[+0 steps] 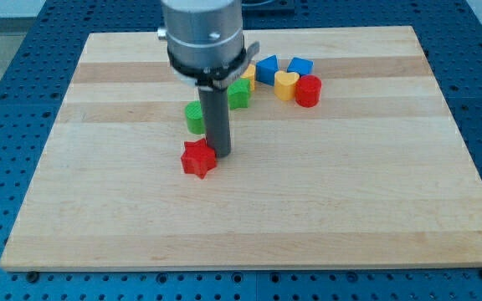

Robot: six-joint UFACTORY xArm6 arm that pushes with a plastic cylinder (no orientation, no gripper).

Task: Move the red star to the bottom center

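The red star (198, 158) lies on the wooden board (249, 217), left of the board's middle. My tip (220, 154) stands right beside the star's upper right edge, touching it or nearly so. The dark rod rises from the tip to the grey arm body at the view's top. The board's bottom centre lies below and to the right of the star.
A green cylinder (195, 117) sits just above the star, left of the rod. A green block (239, 94), a yellow block (248, 75), a blue block (266, 68), a yellow heart (285, 84), a blue block (299, 66) and a red cylinder (308, 90) cluster at the top centre.
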